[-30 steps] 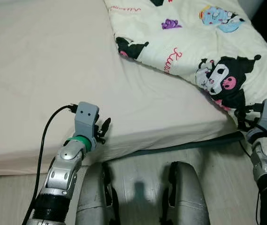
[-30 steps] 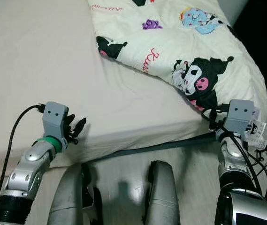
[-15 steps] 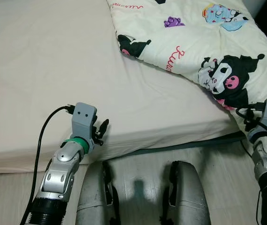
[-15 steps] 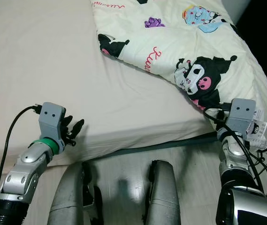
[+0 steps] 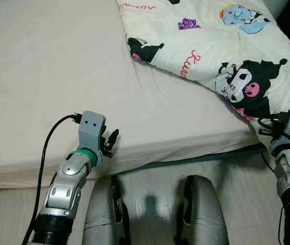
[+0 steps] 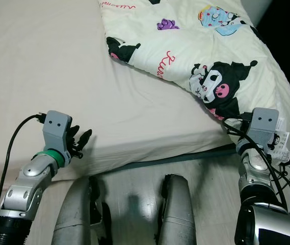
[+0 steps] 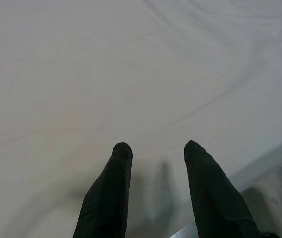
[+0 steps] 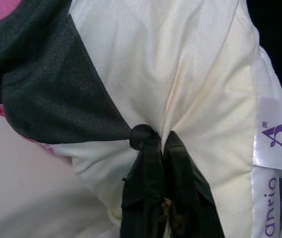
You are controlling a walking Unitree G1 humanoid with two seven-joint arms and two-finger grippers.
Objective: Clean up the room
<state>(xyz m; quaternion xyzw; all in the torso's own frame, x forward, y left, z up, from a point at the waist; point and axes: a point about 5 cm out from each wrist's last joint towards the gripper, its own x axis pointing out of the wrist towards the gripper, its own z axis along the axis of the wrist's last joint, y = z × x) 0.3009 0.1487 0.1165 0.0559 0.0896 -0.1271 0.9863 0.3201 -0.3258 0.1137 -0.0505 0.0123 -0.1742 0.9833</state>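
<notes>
Head and wrist views at the near edge of the bed (image 5: 58, 71). We stood facing a mattress covered by a plain beige sheet (image 5: 43, 102), our two grey legs (image 5: 150, 214) visible on the pale wood floor (image 5: 236, 173) below.

Quilt. A cream quilt (image 5: 221, 51) printed with cartoon characters lay over the far right part of the bed, its near right corner hanging over the mattress edge. A white care label (image 8: 277, 134) was sewn to that corner.

Right tool. Our right tool (image 8: 161, 144) was at the near right corner of the bed, its two black fingers (image 8: 143, 173) pressed together with a fold of the quilt pinched between them; the fabric puckered into creases at the fingertips. In the head views the grey wrist housing (image 6: 263, 122) covered the fingers, and the quilt edge hung just beside it.

Left tool. Our left tool (image 7: 155, 148) was held low at the near left edge of the mattress, its fingers (image 7: 108, 188) spread apart with nothing between them, pointing over the bare sheet. A black cable (image 5: 48, 153) looped from its wrist housing back along the arm. The quilt lay well apart from this tool, to the right.
</notes>
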